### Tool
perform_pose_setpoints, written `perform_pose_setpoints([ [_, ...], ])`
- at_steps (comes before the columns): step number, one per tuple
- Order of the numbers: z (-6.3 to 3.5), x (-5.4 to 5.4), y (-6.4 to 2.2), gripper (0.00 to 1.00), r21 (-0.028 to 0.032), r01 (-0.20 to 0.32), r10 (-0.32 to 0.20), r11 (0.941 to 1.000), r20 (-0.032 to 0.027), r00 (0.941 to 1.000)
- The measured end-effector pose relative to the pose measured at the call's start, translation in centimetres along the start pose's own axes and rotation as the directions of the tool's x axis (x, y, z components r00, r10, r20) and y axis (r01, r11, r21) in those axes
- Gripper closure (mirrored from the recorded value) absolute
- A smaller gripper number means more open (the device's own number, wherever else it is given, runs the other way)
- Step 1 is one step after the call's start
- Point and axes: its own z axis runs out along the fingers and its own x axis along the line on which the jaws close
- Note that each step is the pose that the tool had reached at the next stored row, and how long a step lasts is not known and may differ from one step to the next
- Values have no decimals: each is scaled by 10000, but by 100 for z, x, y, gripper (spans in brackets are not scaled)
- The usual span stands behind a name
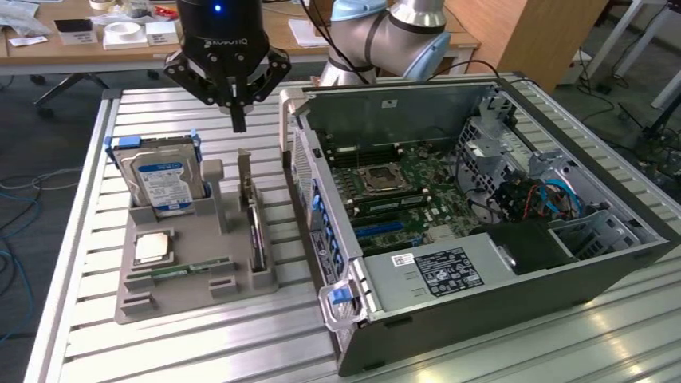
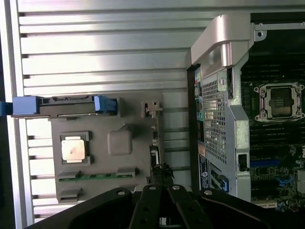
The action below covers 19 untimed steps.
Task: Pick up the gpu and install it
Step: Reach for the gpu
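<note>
– Is the gpu (image 1: 254, 235) showing its face?
– No, it is standing edge-on, and in the wrist view the pincer (image 2: 161, 174) is covering one end of it.
– And the case (image 2: 217, 119)?
– That view's edge is cutting it off. Its label (image 1: 447, 271) is reading too small.

From my end I see a ribbed aluminium table (image 1: 85, 335) under bright, even light. Behind it stands a cluttered wooden desk (image 1: 64, 53) with a chair base (image 1: 66, 86) beneath. A wooden cabinet (image 1: 532, 32) stands at the exterior view's right, and cables (image 1: 21, 187) trail across the grey floor (image 1: 48, 128).
</note>
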Motion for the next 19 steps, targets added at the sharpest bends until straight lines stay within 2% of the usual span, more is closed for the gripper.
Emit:
perform_pose_setpoints([
  [7,-1,-1,-7,89,1,2,-2,10000,-2,10000],
  [19,-4,-3,-100,89,0,1,-1,10000,0,10000],
])
